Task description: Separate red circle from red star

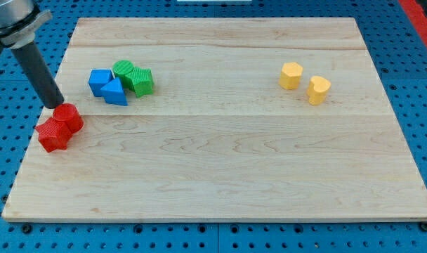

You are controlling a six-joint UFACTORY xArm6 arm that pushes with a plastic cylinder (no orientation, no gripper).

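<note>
The red circle (69, 117) and the red star (53, 135) lie touching each other near the board's left edge, the circle up and right of the star. My tip (57, 105) is at the end of the dark rod, right at the circle's upper left edge. The rod slants up to the view's top left.
A blue cube (99, 81) and a blue triangle (116, 92) sit touching two green blocks (133, 77) at the upper left. A yellow hexagon (291, 75) and a yellow heart (317, 90) lie at the upper right. The wooden board (220, 161) ends just left of the red blocks.
</note>
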